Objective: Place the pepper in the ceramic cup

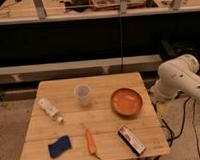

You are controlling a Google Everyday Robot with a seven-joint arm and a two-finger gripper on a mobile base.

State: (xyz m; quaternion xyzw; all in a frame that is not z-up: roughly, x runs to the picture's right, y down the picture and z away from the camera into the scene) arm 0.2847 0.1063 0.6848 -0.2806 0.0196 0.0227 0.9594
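Observation:
The pepper (90, 142) is a small slim orange vegetable lying on the wooden table (102, 117) near its front edge, stem end toward the front. The ceramic cup (82, 94) is a pale tumbler standing upright at the table's middle back, well behind the pepper. The white robot arm (181, 78) shows at the right, beside the table's right edge. The gripper itself is in view, pointing down.
A wide orange bowl (127, 102) sits right of the cup. A white bottle (50, 109) lies on its side at the left. A blue sponge (59, 146) lies at the front left. A dark rectangular packet (131, 139) lies at the front right. Shelves stand behind the table.

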